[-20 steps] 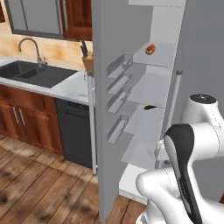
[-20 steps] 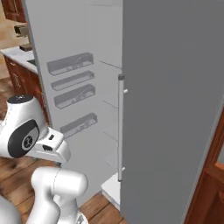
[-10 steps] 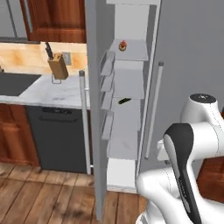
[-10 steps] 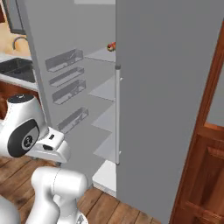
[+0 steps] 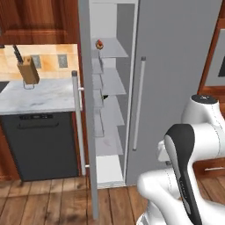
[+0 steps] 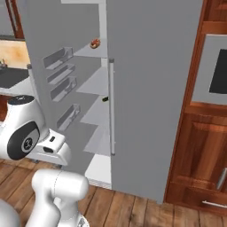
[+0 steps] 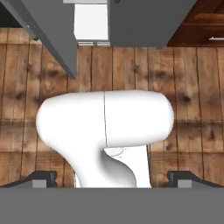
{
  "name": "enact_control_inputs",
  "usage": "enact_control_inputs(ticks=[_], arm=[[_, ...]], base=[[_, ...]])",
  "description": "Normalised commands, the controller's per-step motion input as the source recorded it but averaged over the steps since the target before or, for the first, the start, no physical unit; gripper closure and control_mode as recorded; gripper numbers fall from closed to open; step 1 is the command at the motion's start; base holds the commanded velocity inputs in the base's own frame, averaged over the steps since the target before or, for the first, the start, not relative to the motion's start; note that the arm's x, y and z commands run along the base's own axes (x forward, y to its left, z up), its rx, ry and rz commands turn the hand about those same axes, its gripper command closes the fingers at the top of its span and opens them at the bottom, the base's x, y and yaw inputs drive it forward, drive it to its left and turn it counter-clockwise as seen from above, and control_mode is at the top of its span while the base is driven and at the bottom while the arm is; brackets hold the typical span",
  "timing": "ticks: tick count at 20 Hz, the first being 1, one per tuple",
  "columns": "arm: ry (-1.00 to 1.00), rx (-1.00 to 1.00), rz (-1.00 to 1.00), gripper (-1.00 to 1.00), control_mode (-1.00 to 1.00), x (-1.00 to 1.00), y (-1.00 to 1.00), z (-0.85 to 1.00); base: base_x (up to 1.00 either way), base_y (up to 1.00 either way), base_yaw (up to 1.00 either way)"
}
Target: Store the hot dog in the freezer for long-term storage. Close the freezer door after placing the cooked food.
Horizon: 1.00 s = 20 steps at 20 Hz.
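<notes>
The hot dog (image 5: 99,44) lies on the top shelf of the freezer (image 5: 110,101), a narrow compartment with pale grey shelves. From the right base view the hot dog (image 6: 94,43) sits towards the back of the shelf. The freezer door (image 5: 86,110) stands wide open and shows edge-on, with its bar handle (image 5: 76,118) towards the counter. Its clear inner bins (image 6: 60,80) face the shelves. My gripper (image 7: 112,179) points down at the wooden floor over the robot's own body, far below the hot dog. Its dark fingertips (image 7: 41,178) stand wide apart, open and empty.
The plain grey fridge door (image 5: 176,66) is shut to the right of the freezer. A dark dishwasher (image 5: 39,145) and a marble counter (image 5: 39,96) with a knife block (image 5: 28,70) lie left. Wood cabinets and a wall oven (image 6: 217,66) stand right. A small dark item (image 5: 104,97) rests on a middle shelf.
Both base views have swung, so the camera moved: the fridge now stands nearly straight ahead and the sink has mostly left the left base view. The hot dog stays on its shelf, and the gripper stays open.
</notes>
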Motion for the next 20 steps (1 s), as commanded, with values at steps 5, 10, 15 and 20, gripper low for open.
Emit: enact_control_inputs(ticks=[5,10,15,20], arm=[[0.0,0.0,0.0,-1.0,1.0,0.0,0.0,0.0],[0.0,0.0,0.0,-1.0,1.0,0.0,0.0,0.0],[0.0,0.0,0.0,-1.0,1.0,0.0,0.0,0.0],[0.0,-0.07,-0.06,-1.0,-1.0,0.31,0.43,0.0]], base=[[-0.13,0.69,-0.37],[-0.15,0.55,-0.24],[-0.07,0.32,-0.12],[0.0,0.0,0.0]])
